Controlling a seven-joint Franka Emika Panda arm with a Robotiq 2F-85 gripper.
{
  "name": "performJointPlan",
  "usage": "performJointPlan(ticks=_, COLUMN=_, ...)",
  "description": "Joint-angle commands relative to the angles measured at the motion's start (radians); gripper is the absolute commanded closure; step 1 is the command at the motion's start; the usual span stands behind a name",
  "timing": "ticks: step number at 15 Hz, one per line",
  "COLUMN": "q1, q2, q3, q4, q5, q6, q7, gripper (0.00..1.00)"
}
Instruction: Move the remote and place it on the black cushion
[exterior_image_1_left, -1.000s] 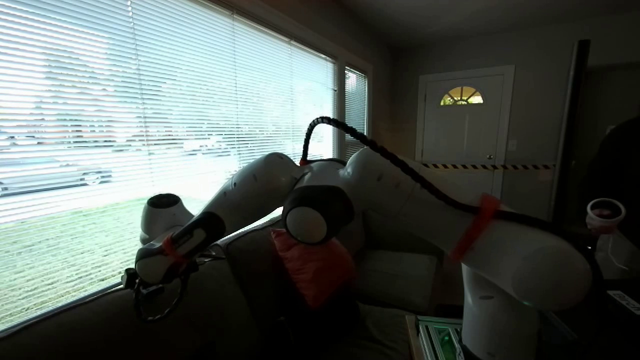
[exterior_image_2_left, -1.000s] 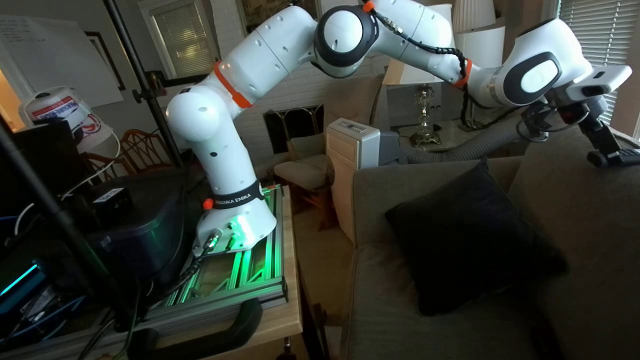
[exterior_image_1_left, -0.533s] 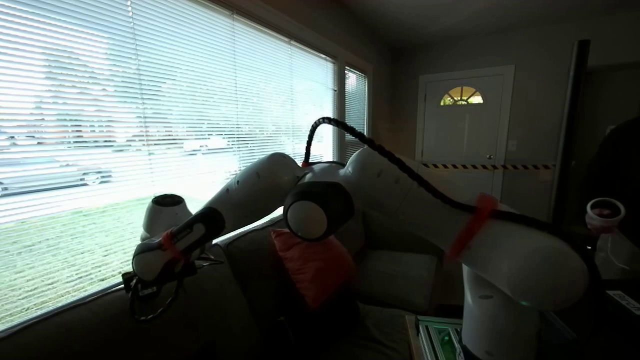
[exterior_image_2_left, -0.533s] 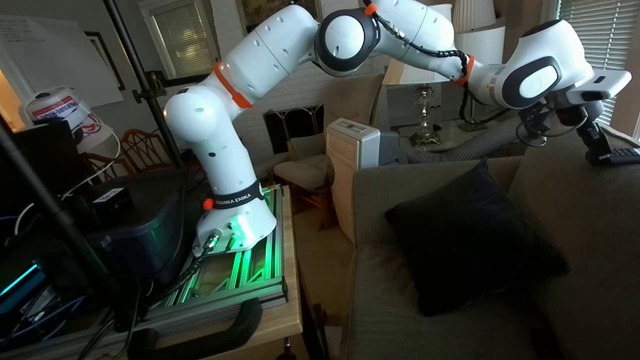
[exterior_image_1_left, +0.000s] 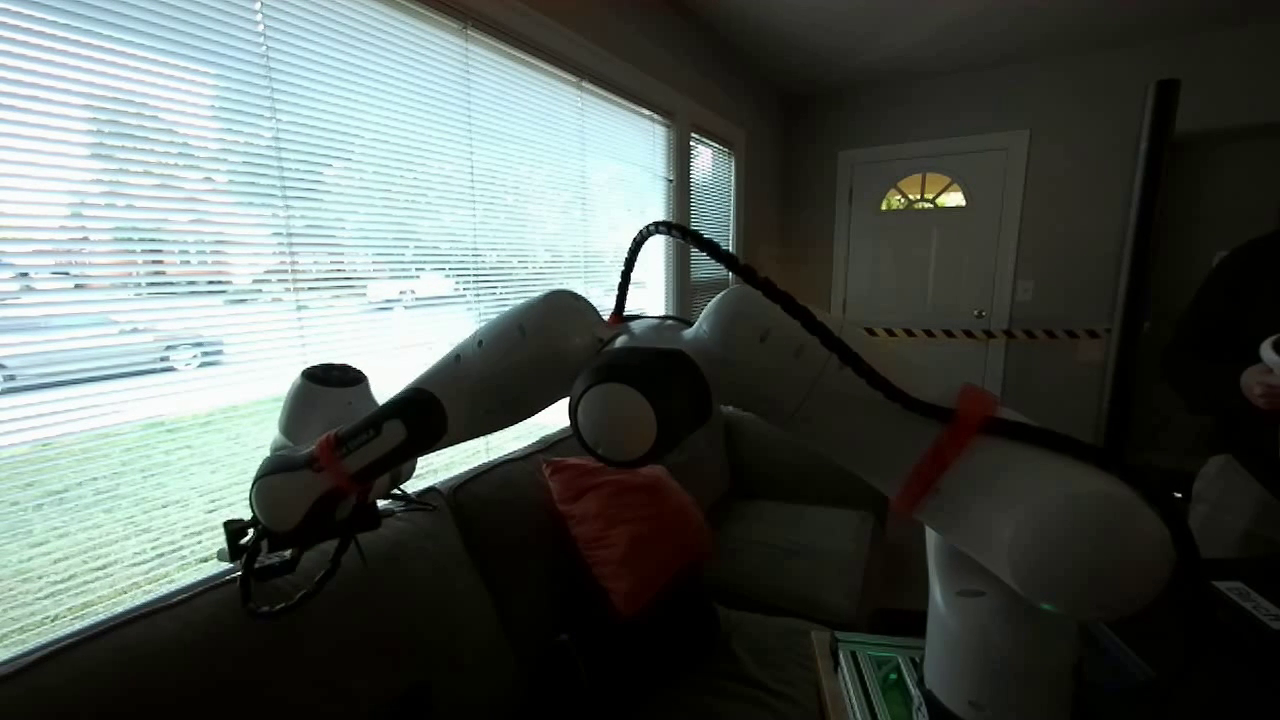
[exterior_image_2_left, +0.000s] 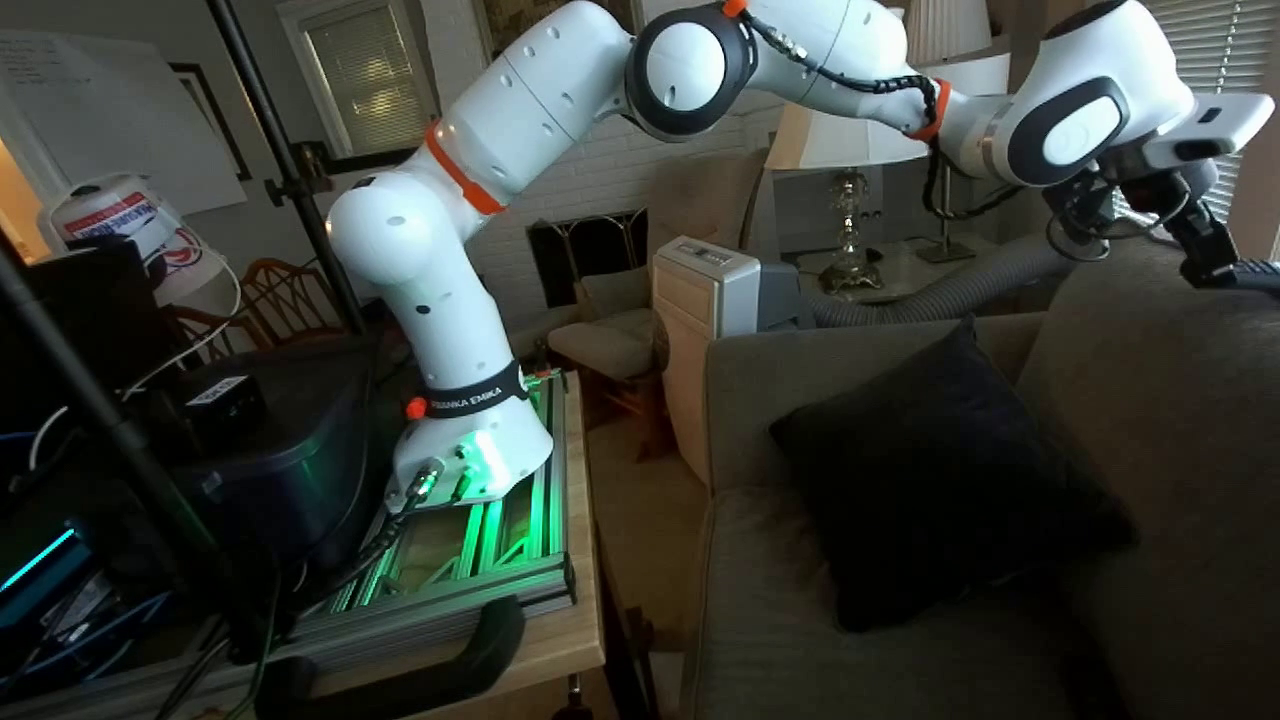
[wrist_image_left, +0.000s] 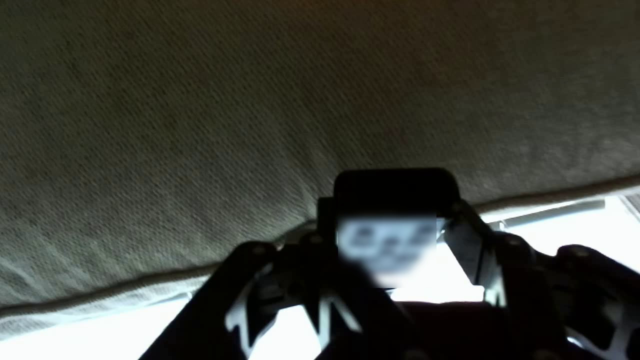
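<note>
One gripper (wrist_image_left: 394, 214) clenched on remote (wrist_image_left: 396, 191) | black cushion (exterior_image_2_left: 935, 480) plain in an exterior view | orange-red cushion (exterior_image_1_left: 632, 530) in an exterior view only

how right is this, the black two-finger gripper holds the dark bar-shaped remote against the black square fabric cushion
The place is wrong: the gripper holds the remote up near the grey-brown fabric sofa back, apart from the black cushion, as an exterior view shows.
</note>
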Motion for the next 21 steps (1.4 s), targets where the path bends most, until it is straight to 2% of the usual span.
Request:
performJointPlan(ticks=1, q1=-0.019, q2=-0.113, q3=0.084, q4=-0.084, q5=0.052, q6=0.055, q7=-0.098, gripper=0.68)
performJointPlan(ticks=5, q1=-0.079, q2=-0.222, q3=0.262, q4=-0.162, q5=0.153, q6=0.146, q7=-0.268, gripper=0.68)
performJointPlan(ticks=6, q1=-0.110, q2=-0.250, q3=0.332, q4=-0.174, q5=0.198, q6=0.115, q7=-0.315, gripper=0.68)
performJointPlan(ticks=9, q1=-0.190, q2=-0.298, q3=0.486, q4=-0.200, q5=0.321, q6=0.039, q7=-0.450, gripper=0.68)
performJointPlan(ticks=12, q1=-0.257, q2=-0.339, q3=0.590, q4=-0.229, q5=0.442, q6=-0.090, q7=-0.604, gripper=0.68)
performJointPlan(ticks=13, q1=-0.273, q2=-0.350, q3=0.602, q4=-0.243, q5=0.474, q6=-0.144, q7=-0.645, gripper=0.68)
performJointPlan(ticks=17, q1=-0.280, q2=-0.390, q3=0.538, q4=-0.333, q5=0.519, q6=-0.364, q7=-0.741, gripper=0.68)
performJointPlan(ticks=21, q1=-0.266, q2=-0.397, q3=0.502, q4=-0.426, q5=0.533, q6=-0.365, q7=-0.928, gripper=0.68)
